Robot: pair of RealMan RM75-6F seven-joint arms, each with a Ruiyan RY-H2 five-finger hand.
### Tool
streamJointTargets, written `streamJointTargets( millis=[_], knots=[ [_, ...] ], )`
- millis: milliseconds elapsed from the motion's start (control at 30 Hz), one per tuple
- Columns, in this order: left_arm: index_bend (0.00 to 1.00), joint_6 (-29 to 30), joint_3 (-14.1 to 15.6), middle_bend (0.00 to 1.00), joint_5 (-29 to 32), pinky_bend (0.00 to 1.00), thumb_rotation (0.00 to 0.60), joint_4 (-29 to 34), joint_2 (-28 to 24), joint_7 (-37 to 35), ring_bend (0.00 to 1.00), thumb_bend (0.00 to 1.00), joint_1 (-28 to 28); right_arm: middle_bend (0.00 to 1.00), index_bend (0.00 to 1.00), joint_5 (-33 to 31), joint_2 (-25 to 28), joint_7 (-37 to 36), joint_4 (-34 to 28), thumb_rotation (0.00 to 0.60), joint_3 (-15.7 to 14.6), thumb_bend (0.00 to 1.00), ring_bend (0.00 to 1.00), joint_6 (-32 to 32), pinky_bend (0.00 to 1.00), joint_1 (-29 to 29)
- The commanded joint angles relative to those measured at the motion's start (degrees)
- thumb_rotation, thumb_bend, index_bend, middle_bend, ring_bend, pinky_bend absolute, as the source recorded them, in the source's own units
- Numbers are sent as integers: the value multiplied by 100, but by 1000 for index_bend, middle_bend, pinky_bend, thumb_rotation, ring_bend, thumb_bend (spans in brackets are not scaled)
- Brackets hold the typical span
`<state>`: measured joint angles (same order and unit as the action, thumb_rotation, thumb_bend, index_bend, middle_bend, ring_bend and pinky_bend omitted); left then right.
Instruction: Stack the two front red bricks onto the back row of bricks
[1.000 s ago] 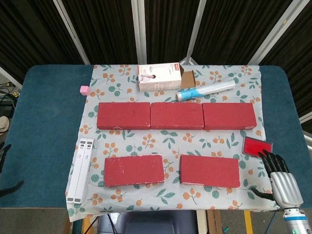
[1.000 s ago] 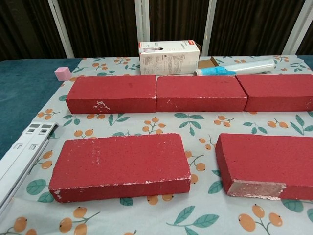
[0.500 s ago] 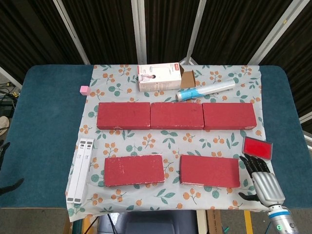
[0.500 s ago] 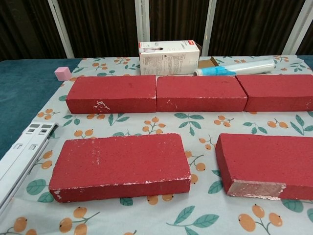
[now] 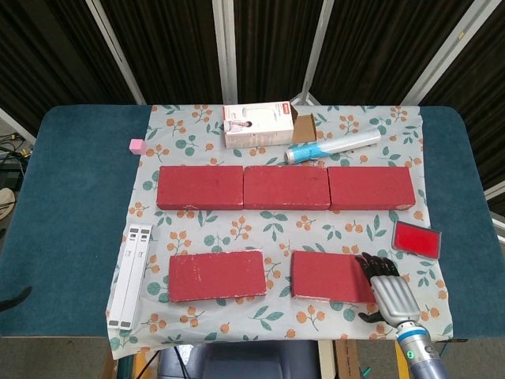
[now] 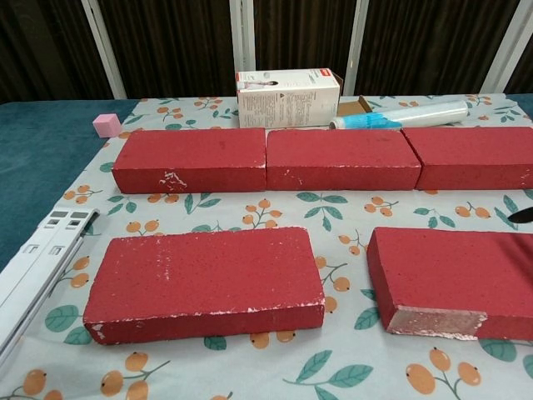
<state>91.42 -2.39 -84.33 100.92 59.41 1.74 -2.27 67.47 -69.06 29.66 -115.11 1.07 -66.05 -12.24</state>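
Note:
Three red bricks form the back row: left (image 5: pixel 200 187), middle (image 5: pixel 286 188), right (image 5: pixel 371 188). In front lie the front left brick (image 5: pixel 217 276) (image 6: pixel 204 279) and the front right brick (image 5: pixel 331 275) (image 6: pixel 454 279), both flat on the floral cloth (image 5: pixel 276 225). My right hand (image 5: pixel 387 288) is at the right end of the front right brick, its fingers spread over the brick's edge and holding nothing. In the chest view only a dark fingertip (image 6: pixel 520 215) shows at the right edge. Of my left hand (image 5: pixel 16 297), only a dark sliver shows at the left edge.
A white box (image 5: pixel 256 125) and a blue-and-white tube (image 5: pixel 331 147) lie behind the back row. A pink cube (image 5: pixel 136 145) sits at the back left. White strips (image 5: pixel 130 276) lie left of the front left brick. A small red pad (image 5: pixel 416 239) lies right of the front right brick.
My right hand has moved left from the cloth's right edge onto the right end of the front right brick. The left hand has slid further out of view. The bricks have not moved.

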Motion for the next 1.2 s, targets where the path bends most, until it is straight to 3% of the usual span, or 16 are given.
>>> streamJointTargets(
  millis=[33,800,1200],
  knots=[
    [62,-24,6,0,8,132,600,7,-3,14,0,0,7,0,0,-135,-194,267,-71,600,69,152,0,-28,0,-126],
    [62,-179,-31,0,179,132,600,5,3,107,0,0,63,0,0,-1128,-996,1412,-44,600,366,152,0,-18,0,-904],
    [62,-203,-45,0,239,132,600,8,29,204,0,0,76,0,0,-1682,-1047,1739,72,600,451,152,0,-61,0,-1226]
  ],
)
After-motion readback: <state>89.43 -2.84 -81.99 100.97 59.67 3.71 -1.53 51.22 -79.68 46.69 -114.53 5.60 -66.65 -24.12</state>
